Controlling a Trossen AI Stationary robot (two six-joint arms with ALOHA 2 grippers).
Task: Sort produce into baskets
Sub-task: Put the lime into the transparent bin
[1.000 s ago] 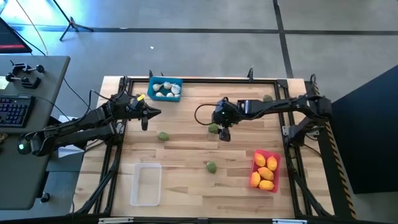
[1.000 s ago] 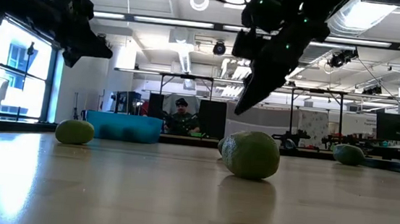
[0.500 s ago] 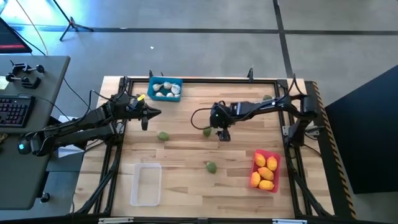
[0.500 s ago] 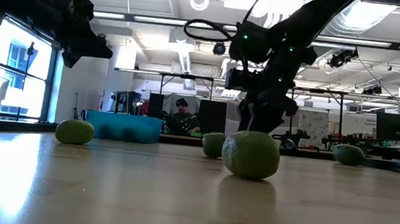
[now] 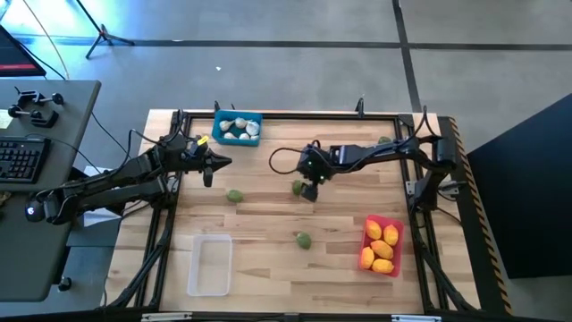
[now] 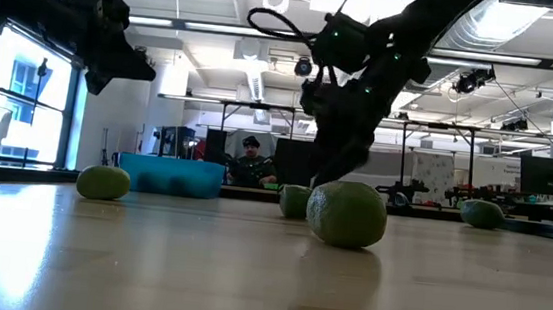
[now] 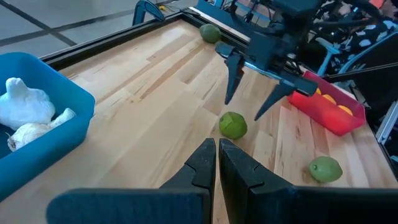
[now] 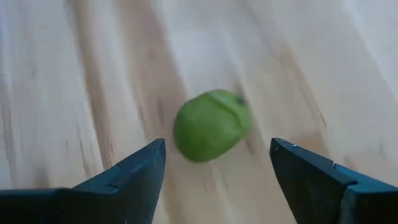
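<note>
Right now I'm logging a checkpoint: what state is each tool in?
Left tool: closed, holding nothing.
Right tool: open, empty, over a green fruit on the table.

My table [image 5: 268, 215] is pale wood in lengthwise planks, smooth with a soft sheen and visible grain. The dull green oval fruit [image 8: 211, 126] between my right claw's [image 8: 214, 167] matt black fingers has a finely pebbled, faintly glossy skin. The blue rectangular plastic bin [image 7: 59, 140] looks smooth; the whitish garlic-like bulbs [image 7: 28, 112] inside seem papery and matt.
</note>
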